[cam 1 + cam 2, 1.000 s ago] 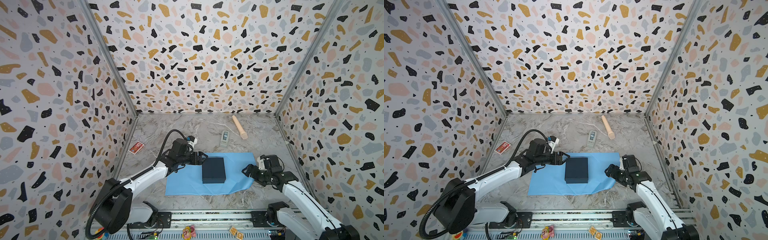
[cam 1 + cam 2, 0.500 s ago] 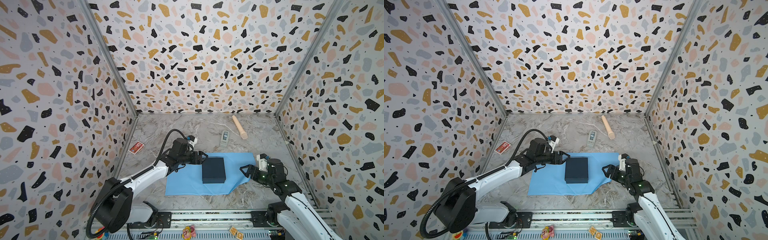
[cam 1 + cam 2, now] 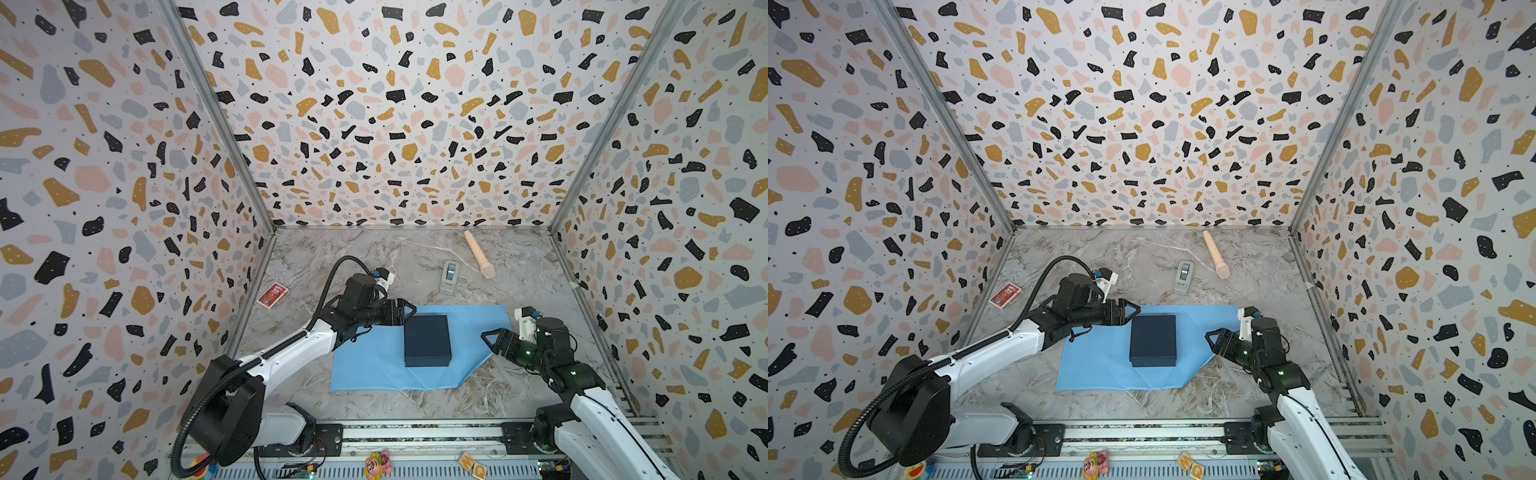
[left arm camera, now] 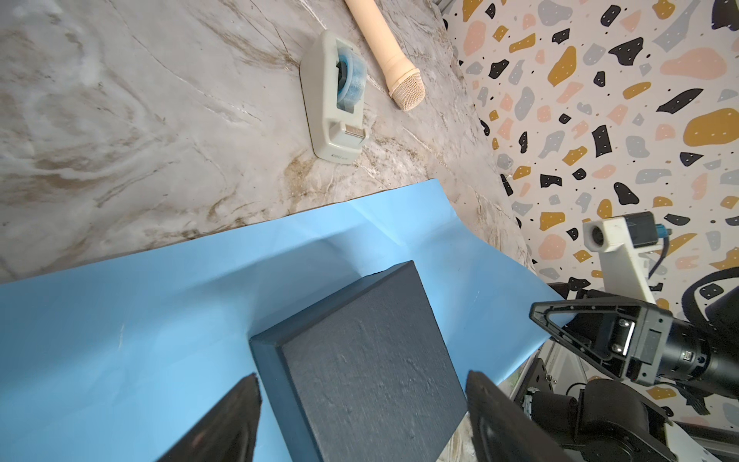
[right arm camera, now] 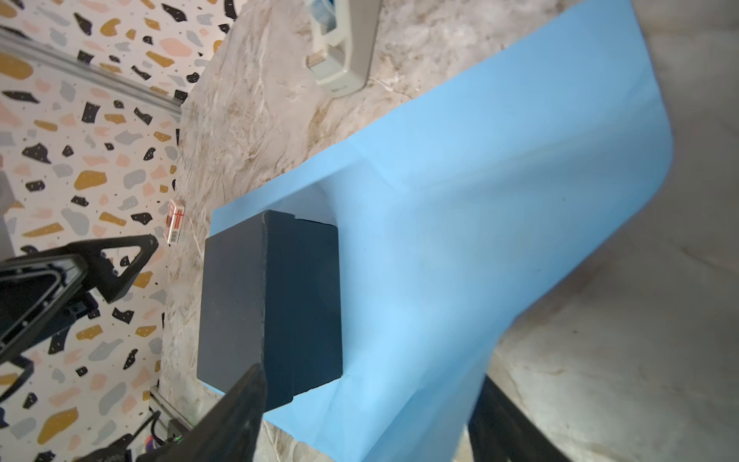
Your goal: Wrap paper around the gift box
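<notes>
Opening fold: gift box (image 3: 427,340) lay on paper (image 3: 365,365), left end effector (image 3: 410,318) open at its 10 o'clock corner, right end effector (image 3: 488,338) open astride the 3 o'clock edge, which likely needed pinching.

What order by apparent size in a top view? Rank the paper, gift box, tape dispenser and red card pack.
1. paper, by far the largest.
2. gift box.
3. tape dispenser and red card pack: near equal, so not ranked.
</notes>
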Available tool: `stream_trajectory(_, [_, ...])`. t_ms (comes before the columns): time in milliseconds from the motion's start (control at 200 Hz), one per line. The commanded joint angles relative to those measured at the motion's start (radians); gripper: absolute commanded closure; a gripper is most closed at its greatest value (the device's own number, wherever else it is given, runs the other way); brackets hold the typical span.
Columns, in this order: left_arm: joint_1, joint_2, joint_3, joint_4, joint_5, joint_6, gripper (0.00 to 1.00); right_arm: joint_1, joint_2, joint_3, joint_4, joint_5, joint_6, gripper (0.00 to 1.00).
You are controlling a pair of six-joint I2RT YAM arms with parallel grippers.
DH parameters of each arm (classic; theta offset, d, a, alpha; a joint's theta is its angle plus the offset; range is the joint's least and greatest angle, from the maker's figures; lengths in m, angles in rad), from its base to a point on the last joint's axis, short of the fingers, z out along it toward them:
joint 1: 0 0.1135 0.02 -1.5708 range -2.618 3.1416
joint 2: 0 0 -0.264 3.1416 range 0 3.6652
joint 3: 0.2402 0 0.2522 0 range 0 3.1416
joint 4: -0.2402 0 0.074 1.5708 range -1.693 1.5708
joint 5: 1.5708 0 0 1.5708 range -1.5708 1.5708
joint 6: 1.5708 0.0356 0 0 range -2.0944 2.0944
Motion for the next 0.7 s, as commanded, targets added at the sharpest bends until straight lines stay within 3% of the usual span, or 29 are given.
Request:
stream_trajectory(0, [-0.004, -0.005, 0.032, 0.007, -0.005, -0.002, 0.19, 0.004, 0.000, 0.015, -0.095, 0.076, 0.047, 0.33])
stream_trajectory(205, [-0.005, -0.001, 0.025, 0.010, -0.006, 0.000, 0.19, 0.004, -0.020, 0.049, -0.190, 0.187, 0.070, 0.52])
stream_trajectory(355, [-0.005, 0.005, 0.023, 0.010, -0.006, 0.000, 0.19, 0.004, -0.008, 0.051, -0.198, 0.208, 0.074, 0.65])
stream_trajectory(516, [-0.005, 0.002, 0.024, 0.003, 0.001, -0.022, 0.20, 0.004, -0.019, 0.067, -0.169, 0.206, 0.046, 0.80])
stream_trajectory(696, [-0.019, -0.009, 0.007, 0.034, 0.021, -0.086, 0.20, 0.008, -0.037, 0.075, -0.076, 0.116, 0.006, 0.90])
